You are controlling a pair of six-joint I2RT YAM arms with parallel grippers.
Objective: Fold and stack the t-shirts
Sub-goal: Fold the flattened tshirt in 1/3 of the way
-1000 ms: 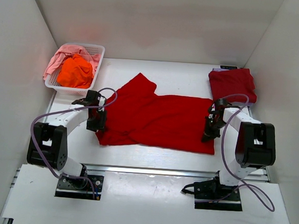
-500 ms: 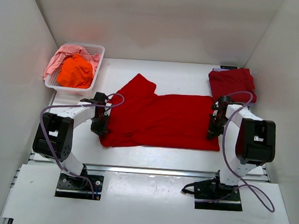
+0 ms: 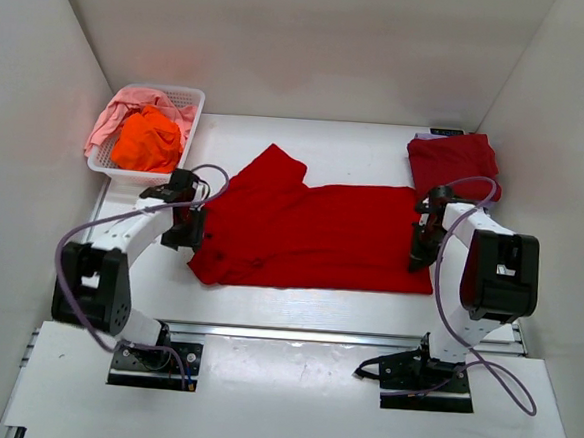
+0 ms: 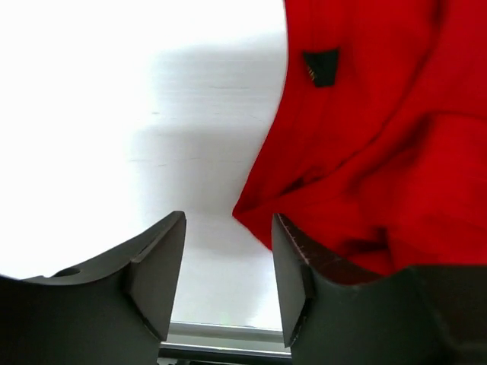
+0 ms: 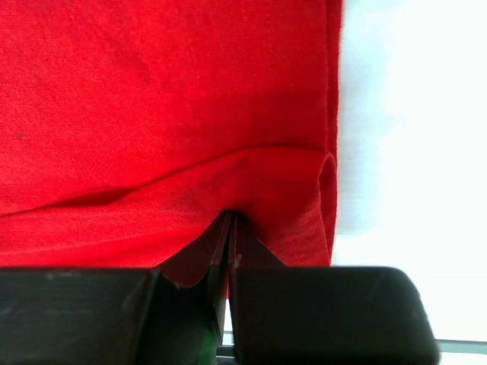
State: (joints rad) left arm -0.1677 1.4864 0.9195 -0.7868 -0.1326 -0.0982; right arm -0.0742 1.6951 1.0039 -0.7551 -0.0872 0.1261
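Spread wide across the middle of the table (image 3: 317,146): the red t-shirt (image 3: 311,235). Lies mostly flat, with one sleeve pointing toward the far side and the left end rumpled into soft folds. Shows a small dark label on its upper part in the left wrist view.

At the shirt's right edge, the right gripper (image 3: 420,256). Pinches the fabric with jaws pressed together, so that the right wrist view shows a fold of red cloth rising straight out of the closed fingers (image 5: 304,304), hem running down the right side.

At the left end, the left gripper (image 3: 185,234). Stands with jaws apart and nothing between them but white table. Sits just beside the cloth without touching it; in the left wrist view the shirt's near corner points down toward the gap, close to the right finger (image 4: 293,274).

Farther out, at the far right corner: a folded dark red shirt (image 3: 454,162), right next to the spread one. At the far left: a white basket (image 3: 198,97) holding a pink garment (image 3: 114,116) and an orange garment (image 3: 149,139), bunched together.
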